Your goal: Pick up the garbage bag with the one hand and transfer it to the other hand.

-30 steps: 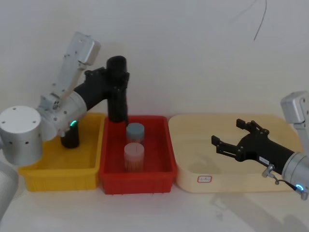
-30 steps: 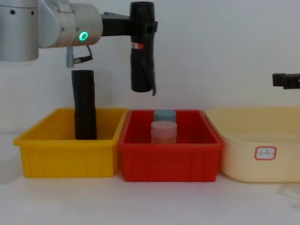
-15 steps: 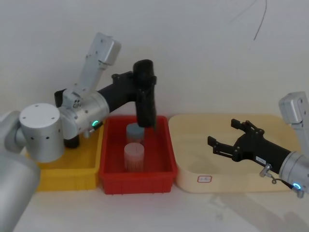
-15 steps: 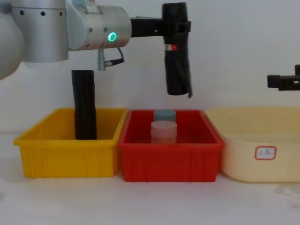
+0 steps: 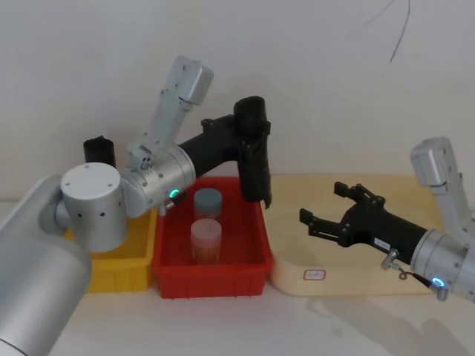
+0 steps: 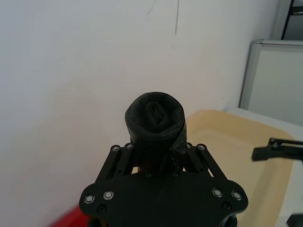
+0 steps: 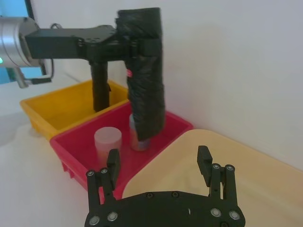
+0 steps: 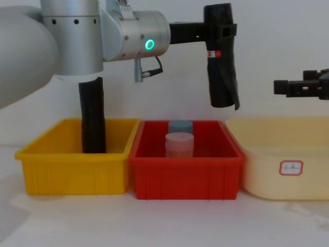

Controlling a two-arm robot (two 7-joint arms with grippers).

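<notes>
- Black and tightly rolled, the garbage bag (image 8: 222, 67) hangs upright in the air, above the right end of the red bin (image 8: 185, 177), its lower end well clear of the rim.
- A small red-and-white label (image 8: 217, 53) sits near its top, and a loose flap edge (image 8: 235, 105) trails at the bottom.
- The left gripper (image 8: 219, 31), on the arm with the green ring (image 8: 149, 45), reaches in from the left and is clamped around the upper part of the roll.
- The right gripper (image 5: 320, 202), on the arm with the blue ring (image 5: 436, 282), hovers over the cream tray (image 8: 267, 175) to the right, fingers spread wide and holding nothing; it points toward the bag but is well apart from it.
- Inside the red bin stand a pinkish container (image 8: 179, 145) near and a blue-lidded one (image 8: 180, 126) just behind it.
- A plain black roll (image 8: 92, 121) stands upright in the yellow bin (image 8: 72, 175) on the left.
</notes>
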